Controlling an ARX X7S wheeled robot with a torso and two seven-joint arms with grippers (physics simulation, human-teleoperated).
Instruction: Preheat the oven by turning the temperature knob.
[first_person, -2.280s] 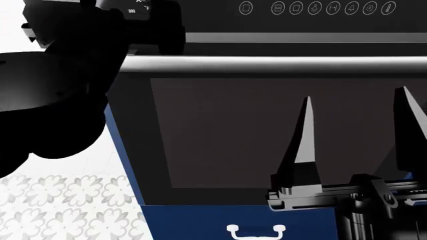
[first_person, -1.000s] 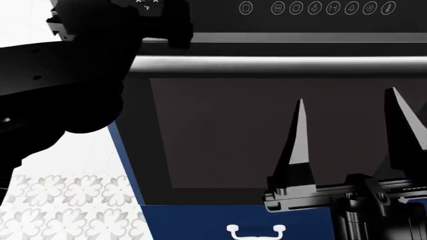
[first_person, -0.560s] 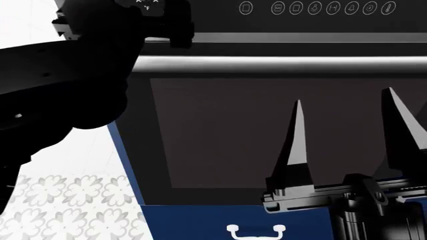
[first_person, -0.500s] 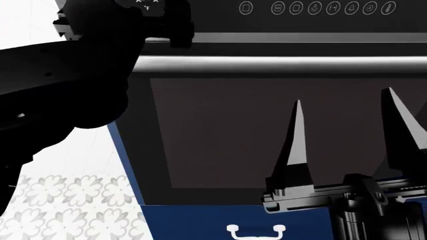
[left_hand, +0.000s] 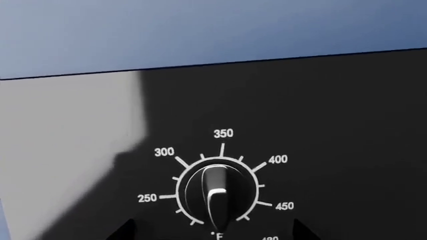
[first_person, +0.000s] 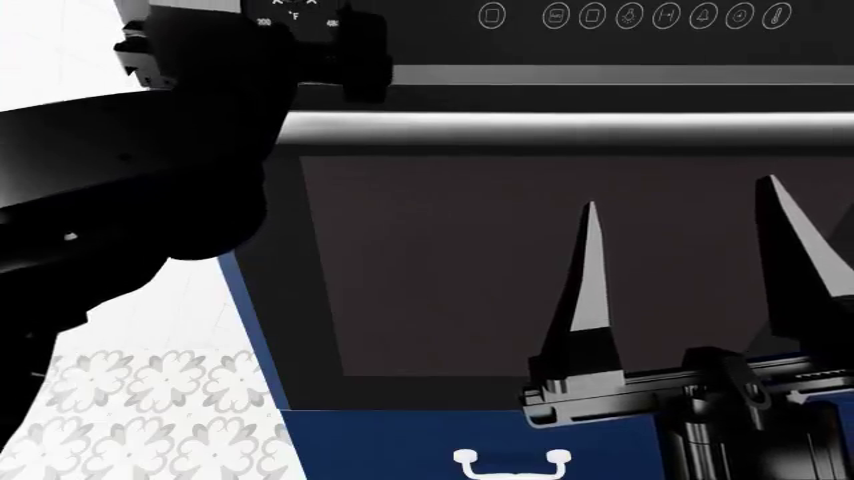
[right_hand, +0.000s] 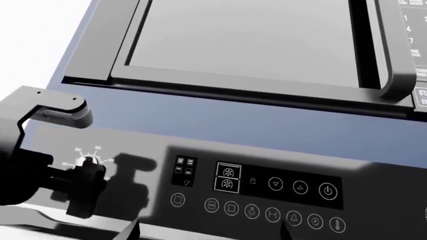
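left wrist view: the temperature knob (left_hand: 215, 197) sits on the oven (left_hand: 300, 125) panel, its pointer toward the °f mark; head view: the left gripper (first_person: 314, 45) is at the panel's left end, jaws unclear; the right gripper (first_person: 681, 280) is spread before the door; right wrist view: the microwave (right_hand: 253, 45) sits above the panel.

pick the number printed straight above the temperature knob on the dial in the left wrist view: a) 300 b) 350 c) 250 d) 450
b: in the left wrist view, 350 sits at the top of the scale right above the temperature knob, with 300 and 250 off to one side and 400 and 450 to the other.
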